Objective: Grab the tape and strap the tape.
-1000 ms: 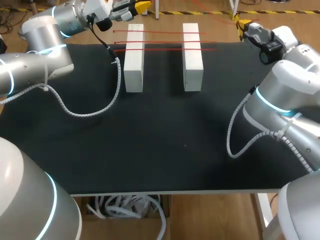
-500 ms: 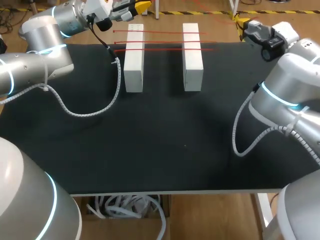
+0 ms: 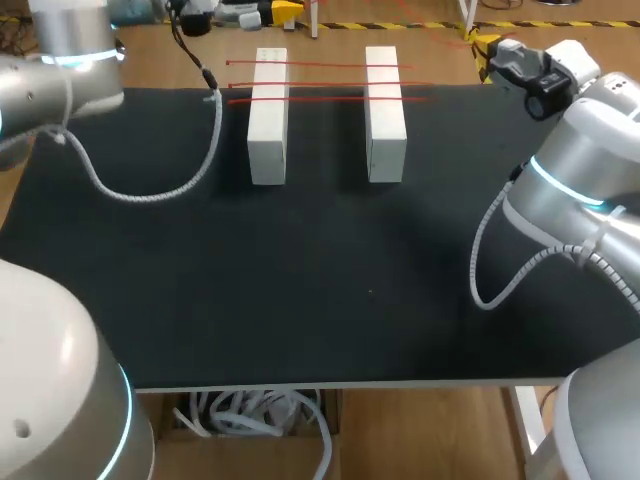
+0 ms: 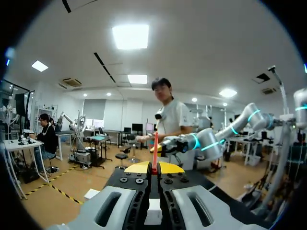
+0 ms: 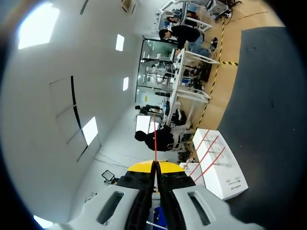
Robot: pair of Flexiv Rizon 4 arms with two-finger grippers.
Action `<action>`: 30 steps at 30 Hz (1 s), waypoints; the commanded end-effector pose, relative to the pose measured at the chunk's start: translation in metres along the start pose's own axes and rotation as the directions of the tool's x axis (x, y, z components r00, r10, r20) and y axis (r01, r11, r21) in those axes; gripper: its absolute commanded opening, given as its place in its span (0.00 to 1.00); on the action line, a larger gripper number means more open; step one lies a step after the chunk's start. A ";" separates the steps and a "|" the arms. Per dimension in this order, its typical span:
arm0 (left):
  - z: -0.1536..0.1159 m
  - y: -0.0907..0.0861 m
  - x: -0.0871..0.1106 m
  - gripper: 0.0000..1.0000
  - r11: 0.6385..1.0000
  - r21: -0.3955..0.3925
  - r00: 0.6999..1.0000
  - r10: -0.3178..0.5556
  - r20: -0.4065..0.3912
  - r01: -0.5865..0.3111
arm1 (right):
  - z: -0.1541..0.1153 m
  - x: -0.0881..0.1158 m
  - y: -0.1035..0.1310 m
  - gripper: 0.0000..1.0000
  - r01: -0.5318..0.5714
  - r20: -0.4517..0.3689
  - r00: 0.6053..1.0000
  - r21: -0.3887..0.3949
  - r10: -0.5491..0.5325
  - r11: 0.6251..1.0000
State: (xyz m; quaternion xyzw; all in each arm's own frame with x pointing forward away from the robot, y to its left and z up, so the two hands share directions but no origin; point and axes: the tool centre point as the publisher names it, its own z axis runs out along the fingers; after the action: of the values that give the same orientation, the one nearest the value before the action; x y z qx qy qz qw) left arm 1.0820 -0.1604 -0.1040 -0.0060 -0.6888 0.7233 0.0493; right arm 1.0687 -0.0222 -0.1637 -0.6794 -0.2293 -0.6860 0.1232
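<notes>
Two white blocks (image 3: 268, 115) (image 3: 385, 112) lie side by side at the far end of the black table, with three red tape strips (image 3: 320, 64) stretched across both. My left gripper (image 3: 285, 11) hovers beyond the far edge, above the left block. In the left wrist view that gripper (image 4: 154, 168) is shut on a thin red tape end (image 4: 155, 146). My right gripper (image 3: 487, 47) sits past the far right corner. The right wrist view shows this gripper (image 5: 155, 165) shut on a red tape strand (image 5: 154, 139), with the blocks (image 5: 218, 167) off to its side.
The black mat (image 3: 300, 280) covers the table. My left arm's cable (image 3: 150, 190) droops over its far left part and my right arm's cable (image 3: 490, 260) hangs at the right side. My right arm (image 4: 211, 143) shows ahead in the left wrist view.
My left arm has pulled back and up toward the far left, its gripper staying near the far edge. My right gripper has stayed in about the same place.
</notes>
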 end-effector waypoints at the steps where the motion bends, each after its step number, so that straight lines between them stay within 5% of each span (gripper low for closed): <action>1: 0.000 -0.011 0.011 0.00 0.988 -0.154 0.999 -0.003 0.047 0.010 | -0.002 -0.005 0.004 0.00 0.021 -0.008 1.000 0.012 -0.021 1.000; 16: 0.001 -0.011 0.012 0.00 0.982 -0.186 0.999 -0.011 0.036 0.017 | -0.002 -0.005 0.004 0.00 0.021 -0.008 1.000 0.012 -0.021 1.000; 19: 0.005 -0.010 0.011 0.00 0.929 -0.368 0.999 -0.040 0.018 0.044 | -0.002 -0.005 0.004 0.00 0.021 -0.008 1.000 0.012 -0.021 1.000; 23: 0.008 -0.008 0.012 0.00 0.808 -0.585 0.995 -0.098 -0.014 0.071 | -0.002 -0.005 0.004 0.00 0.021 -0.008 1.000 0.012 -0.021 1.000; 30: 0.010 -0.004 0.013 0.00 0.760 -0.644 0.988 -0.148 -0.036 0.090 | -0.002 -0.005 0.004 0.00 0.021 -0.008 1.000 0.012 -0.021 1.000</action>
State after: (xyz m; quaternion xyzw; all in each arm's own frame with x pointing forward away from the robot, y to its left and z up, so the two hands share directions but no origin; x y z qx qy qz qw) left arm 1.0570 -0.1674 -0.1057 0.0067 -0.8427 0.5324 0.0793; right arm 1.0688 -0.0268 -0.1676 -0.6737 -0.2397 -0.6885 0.1207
